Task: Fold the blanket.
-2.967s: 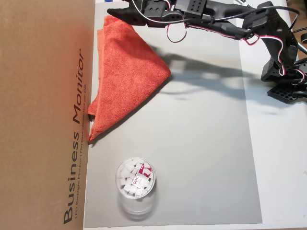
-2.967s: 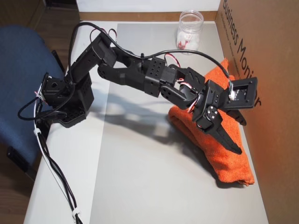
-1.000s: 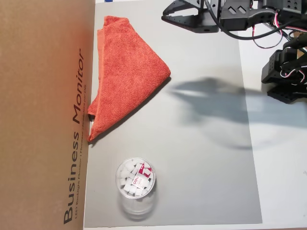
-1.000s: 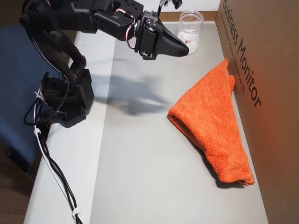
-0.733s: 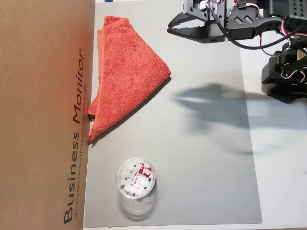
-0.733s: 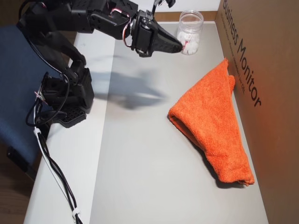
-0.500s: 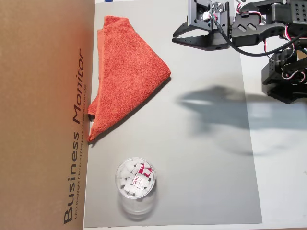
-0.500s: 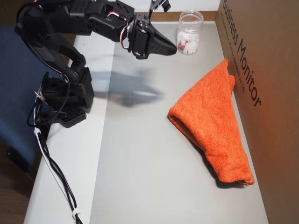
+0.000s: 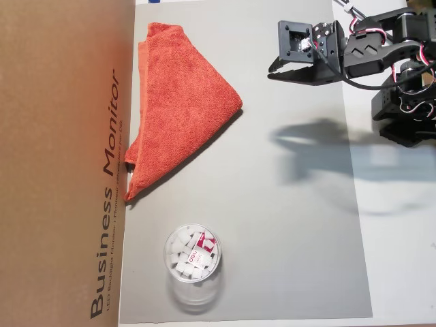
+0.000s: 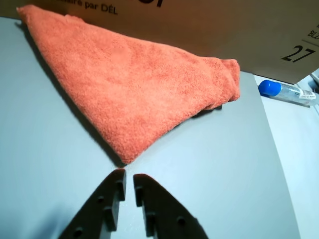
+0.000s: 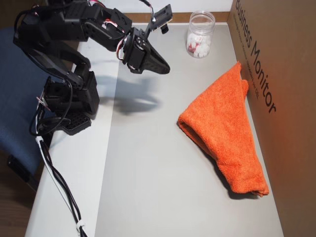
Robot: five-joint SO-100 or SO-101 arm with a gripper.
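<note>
The blanket (image 9: pixel 178 102) is an orange-red towel lying folded into a triangle on the grey mat (image 9: pixel 286 225), tight against the cardboard box. It shows in the other overhead view as the blanket (image 11: pixel 224 133) and fills the upper part of the wrist view as the blanket (image 10: pixel 144 89). My gripper (image 9: pixel 271 68) hangs in the air over the mat, well away from the cloth and nearer the arm's base. In the wrist view the gripper (image 10: pixel 128 175) has its black fingers nearly together with nothing between them. The gripper (image 11: pixel 167 69) points toward the blanket.
A large cardboard box (image 9: pixel 61 163) marked "Business Monitor" walls off one side of the mat. A clear plastic jar (image 9: pixel 193 255) with white pieces stands on the mat. A blue-capped tube (image 10: pixel 286 90) lies beyond the towel. The arm's base (image 11: pixel 69 103) sits by a blue chair (image 11: pixel 19 89).
The arm has moved away from above the blanket and drawn back toward its base. The folded blanket and the jar have stayed in place.
</note>
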